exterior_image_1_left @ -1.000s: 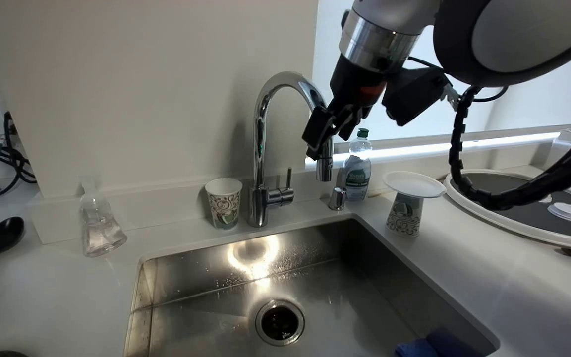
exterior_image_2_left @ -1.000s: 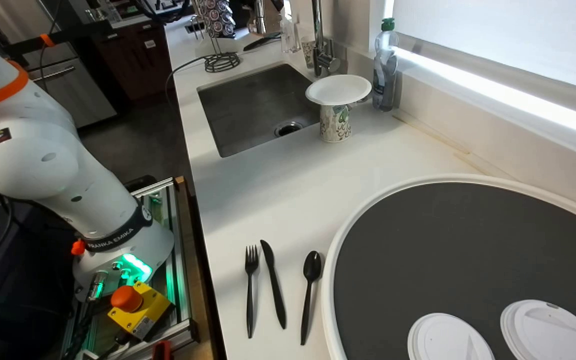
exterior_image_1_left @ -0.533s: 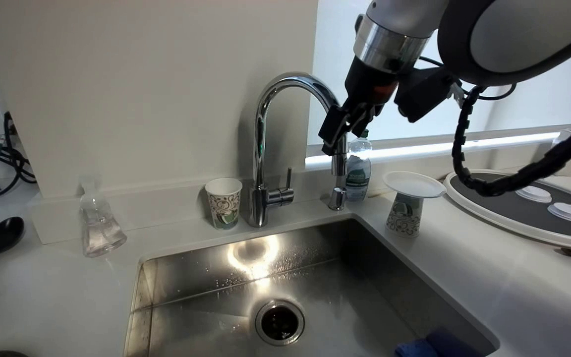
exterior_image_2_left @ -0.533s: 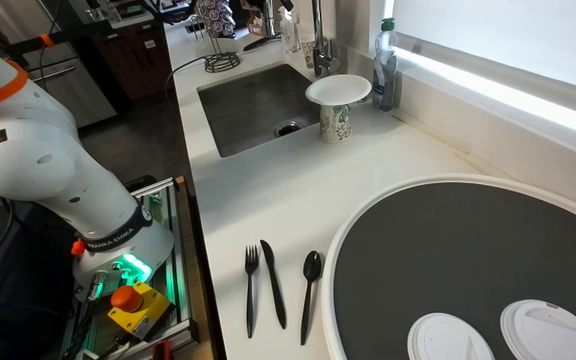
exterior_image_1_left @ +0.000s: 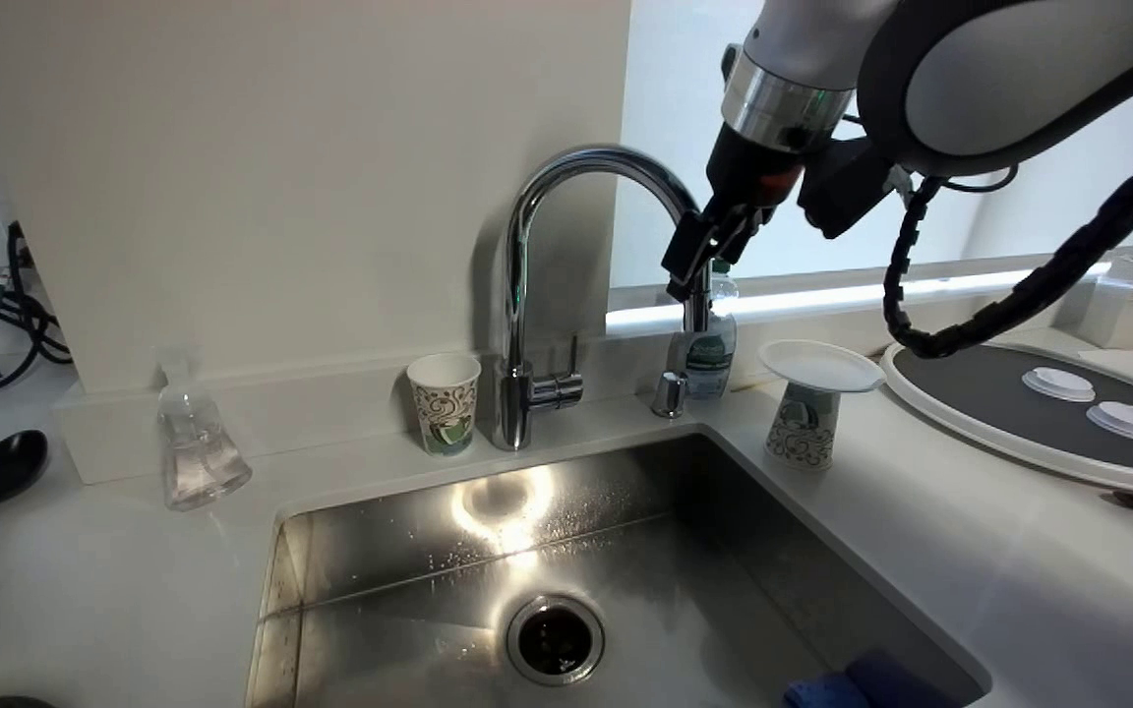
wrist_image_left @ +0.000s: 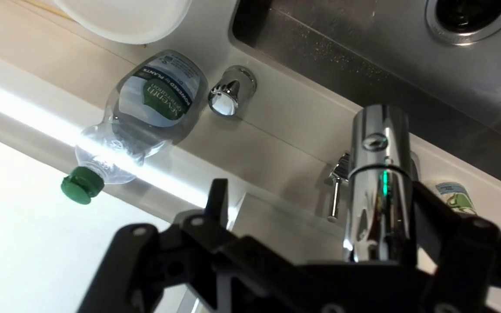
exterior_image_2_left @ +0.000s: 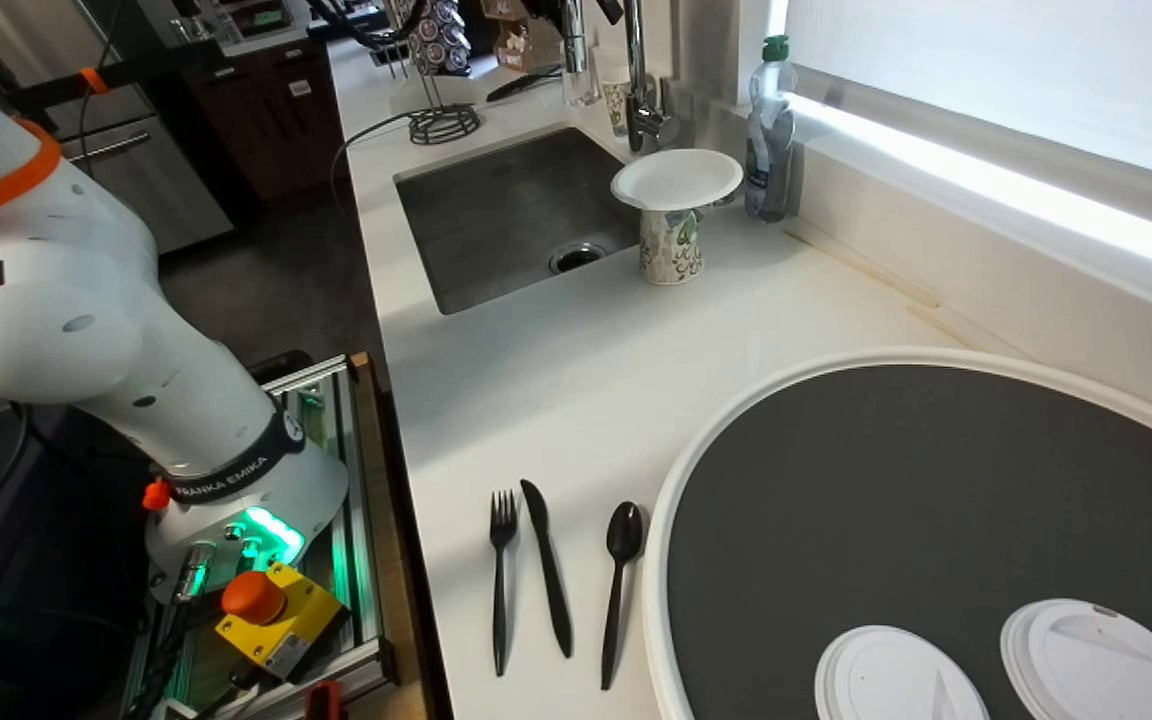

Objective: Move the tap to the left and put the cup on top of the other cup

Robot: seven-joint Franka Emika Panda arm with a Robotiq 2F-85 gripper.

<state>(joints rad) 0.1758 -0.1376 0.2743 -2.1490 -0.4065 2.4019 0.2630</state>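
Note:
The chrome tap point(exterior_image_1_left: 517, 285) arches behind the sink, its spout swung toward the dish soap. My gripper point(exterior_image_1_left: 707, 258) is at the spout's hanging end. In the wrist view my gripper point(wrist_image_left: 320, 193) stands open around the tap's spout point(wrist_image_left: 379, 208). The spout is against or very near the right finger, with a wide gap to the left finger point(wrist_image_left: 218, 198). An upright patterned paper cup point(exterior_image_1_left: 445, 403), the cup, stands left of the tap's base; the right finger partly covers it in the wrist view. The other cup point(exterior_image_1_left: 803, 433) is right of the sink, a white plate point(exterior_image_1_left: 822, 366) on top.
A green-capped soap bottle point(exterior_image_1_left: 709, 354) and a chrome knob point(exterior_image_1_left: 670, 395) stand behind the sink corner. A clear bottle point(exterior_image_1_left: 201, 457) and black spoon point(exterior_image_1_left: 6, 467) lie left. A round dark board point(exterior_image_2_left: 936, 480) with white lids and black cutlery point(exterior_image_2_left: 551, 575) occupy the counter.
In both exterior views the spout's end has swung to the right, with my gripper moving alongside it. Both cups and the plate have stayed put.

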